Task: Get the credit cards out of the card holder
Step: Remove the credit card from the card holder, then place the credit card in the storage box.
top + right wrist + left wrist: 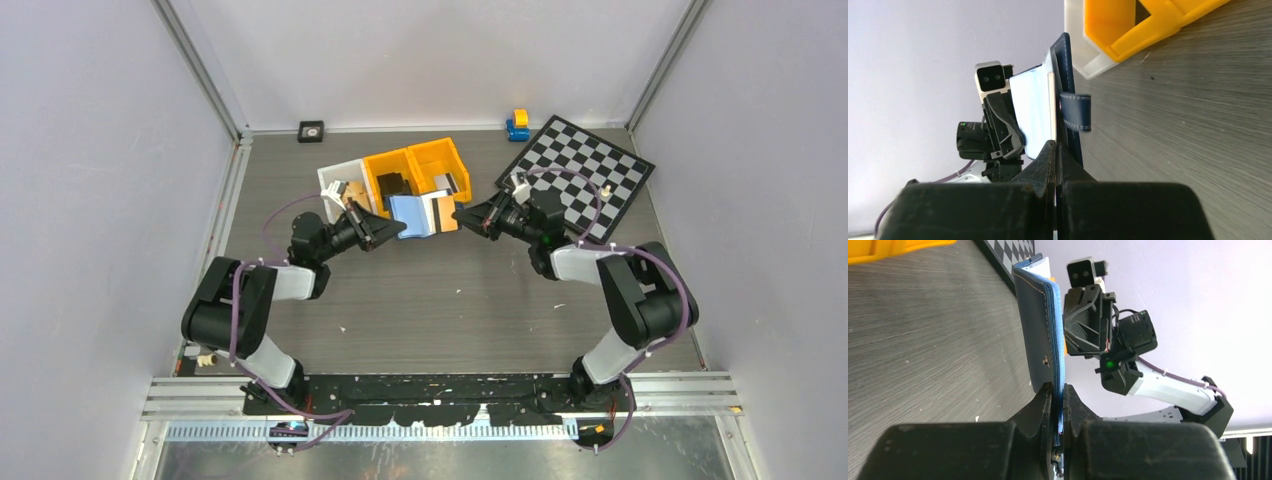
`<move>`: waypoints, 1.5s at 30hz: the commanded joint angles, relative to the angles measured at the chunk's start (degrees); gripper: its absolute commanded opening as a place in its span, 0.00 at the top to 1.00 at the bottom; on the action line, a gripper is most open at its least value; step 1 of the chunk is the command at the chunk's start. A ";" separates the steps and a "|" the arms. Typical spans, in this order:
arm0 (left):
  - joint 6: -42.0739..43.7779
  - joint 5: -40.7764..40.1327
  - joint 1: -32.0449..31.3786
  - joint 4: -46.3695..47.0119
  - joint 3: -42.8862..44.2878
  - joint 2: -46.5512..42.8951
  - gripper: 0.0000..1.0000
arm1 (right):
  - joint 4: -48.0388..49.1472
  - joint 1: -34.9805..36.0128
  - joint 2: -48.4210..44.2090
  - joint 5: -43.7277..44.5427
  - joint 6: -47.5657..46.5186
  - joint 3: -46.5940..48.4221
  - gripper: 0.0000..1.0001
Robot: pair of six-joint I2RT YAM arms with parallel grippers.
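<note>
So both arms are holding the card holder (408,213) up in the middle of the table (430,300), just in front of the orange bins (420,165). It's lying open and flat, with the lighter blue inside facing up and the navy outside facing the tabletop. Its long axis is running left to right, straight from one gripper to the other. The left gripper (1058,390) is pinching the holder's left edge, fingers pressed tight on the leather. The right gripper (1055,147) is coming in from the opposite end with its fingers squeezed together on something thin. It's looking like the edge of the tan card (447,222), which is sticking out the right end and pointing at that gripper. The snap tab (1075,112) is hanging off the holder's navy side toward the table. A checkerboard (580,175) is sitting off to the right.
</note>
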 commanded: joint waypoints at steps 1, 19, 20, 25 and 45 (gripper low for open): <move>3.01 -1.36 1.24 -3.30 0.36 -4.40 1.00 | -12.75 -0.30 -8.82 6.18 -11.05 0.50 0.99; 29.00 -35.09 2.91 -57.55 2.49 -40.42 1.00 | -15.10 3.07 -8.04 9.64 -18.29 5.27 1.00; 29.66 -35.66 2.96 -58.20 2.28 -42.43 1.00 | -16.17 3.76 -7.37 10.86 -19.05 6.25 1.00; 31.15 -39.23 2.96 -58.28 -1.04 -55.81 1.00 | -21.06 8.83 -1.11 15.01 -22.46 14.07 0.99; 29.54 -45.27 2.92 -60.50 -3.79 -67.07 1.00 | -41.33 22.12 34.51 26.21 -26.52 65.08 1.00</move>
